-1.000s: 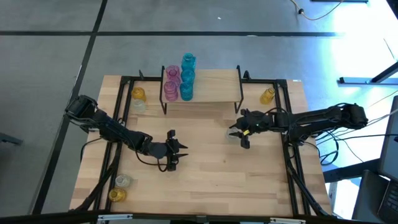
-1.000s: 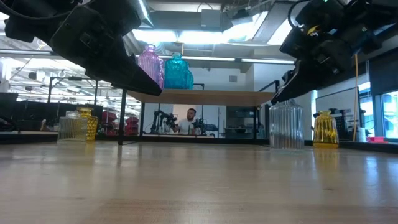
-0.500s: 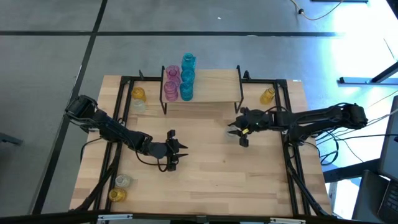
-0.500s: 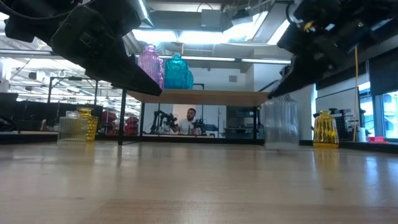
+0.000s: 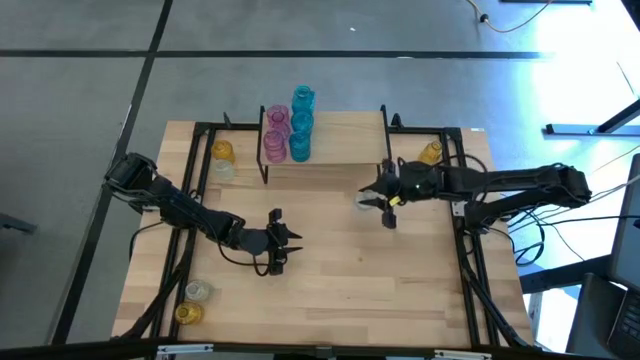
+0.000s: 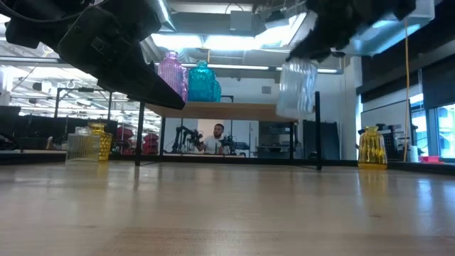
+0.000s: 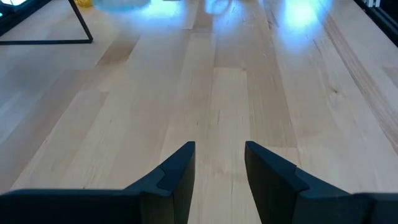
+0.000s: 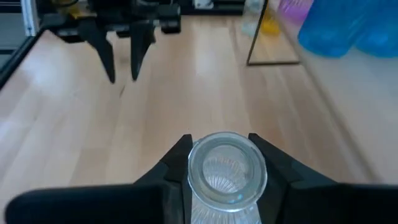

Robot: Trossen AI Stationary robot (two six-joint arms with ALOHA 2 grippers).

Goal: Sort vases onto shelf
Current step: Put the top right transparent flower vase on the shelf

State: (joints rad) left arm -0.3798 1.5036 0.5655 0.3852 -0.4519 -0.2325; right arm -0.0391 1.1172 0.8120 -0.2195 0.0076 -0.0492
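Wooden surface (image 5: 330,270): right gripper (image 8: 225,163) jaws pinching clear ribbed glass vase (image 6: 296,88) by its neck (likely slick, brittle); left gripper (image 7: 219,163) jaws spread, empty.

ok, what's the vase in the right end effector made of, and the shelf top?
Clear vase: looks like glass, see-through and ribbed, with a shiny rim; clear plastic can't be ruled out. It sits between the right end effector's fingers. Shelf top: light wood, matte, faint grain, on thin black legs that look like metal.
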